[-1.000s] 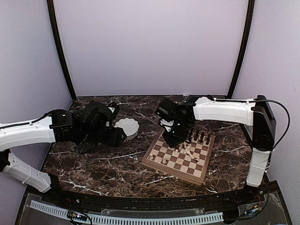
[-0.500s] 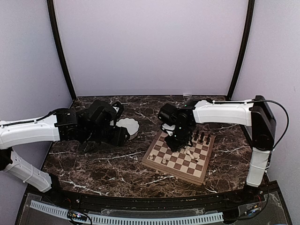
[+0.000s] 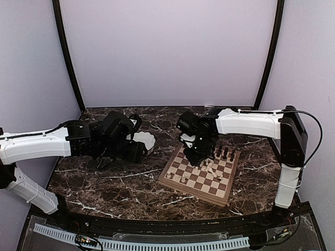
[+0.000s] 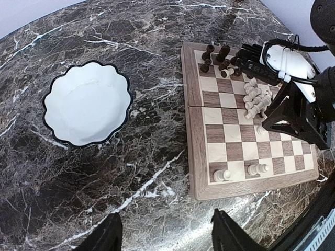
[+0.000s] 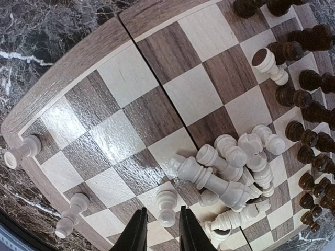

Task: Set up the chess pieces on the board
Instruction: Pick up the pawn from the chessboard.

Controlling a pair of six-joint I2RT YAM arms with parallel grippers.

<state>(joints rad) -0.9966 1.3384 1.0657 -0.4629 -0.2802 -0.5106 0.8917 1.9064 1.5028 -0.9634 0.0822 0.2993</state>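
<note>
The board (image 3: 172,180) lies right of the table's centre. In the right wrist view a heap of pale chess pieces (image 5: 235,167) lies toppled on the board (image 5: 63,68), and dark pieces (image 5: 303,83) crowd its far side. One pale pawn (image 5: 166,206) stands upright just off my right gripper (image 5: 159,230), whose jaws stand narrowly open on either side of it without touching. Two more pale pawns (image 5: 23,150) (image 5: 70,214) stand by the rim. My left gripper (image 4: 167,238) hovers wide open over bare marble near the board's corner (image 4: 191,151), holding nothing.
A white scalloped bowl (image 3: 144,140) (image 4: 86,110) sits left of the board, partly under my left arm. The right arm (image 4: 293,112) reaches over the board's middle. Dark marble tabletop (image 3: 120,183) stretches in front; purple walls close in on three sides.
My right gripper's jaws have eased apart over the board, leaving the pale pawn standing. The left arm has drifted a little to the right, toward the bowl.
</note>
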